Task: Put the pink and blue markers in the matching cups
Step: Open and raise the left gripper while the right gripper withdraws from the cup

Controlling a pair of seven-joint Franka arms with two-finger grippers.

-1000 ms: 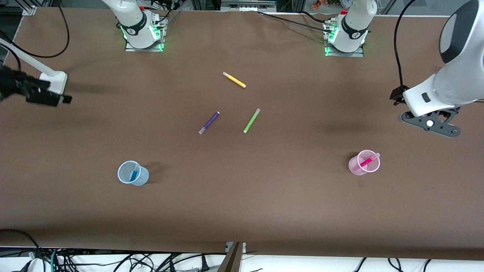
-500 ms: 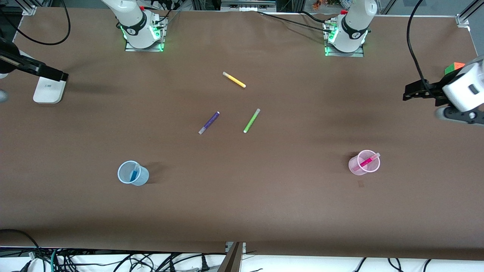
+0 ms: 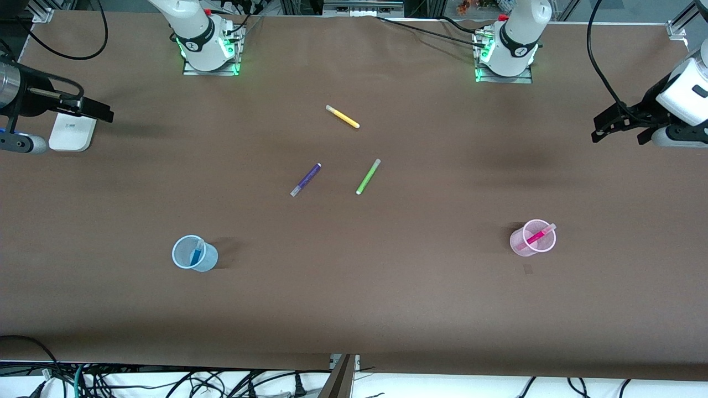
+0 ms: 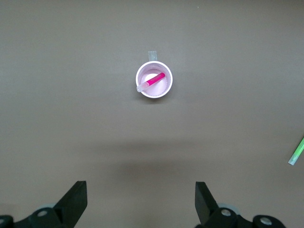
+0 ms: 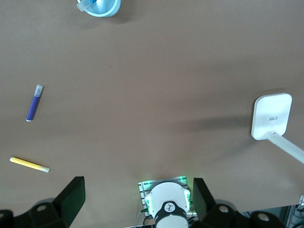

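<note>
Now the pink marker [image 3: 534,237] leans inside the pink cup [image 3: 521,246] and the blue marker [image 3: 195,255] stands in the blue cup [image 3: 206,261], both well apart from the purple pen [image 3: 306,179]; left end effector [image 3: 618,122] and right end effector [image 3: 95,110] hang spread wide over the bench [image 3: 354,309] ends.

My two arms are white with smooth round shells. Each base [image 3: 209,43] stands on a metal plate near the table edge that carries the bases, and green lights shine around it. A black ring with a small white mark goes around each lower joint. Black cables run from the bases and hang along my wrists. My left gripper [image 4: 141,204] and my right gripper [image 5: 137,204] have black flat fingers with silver screws, spread wide apart.
</note>
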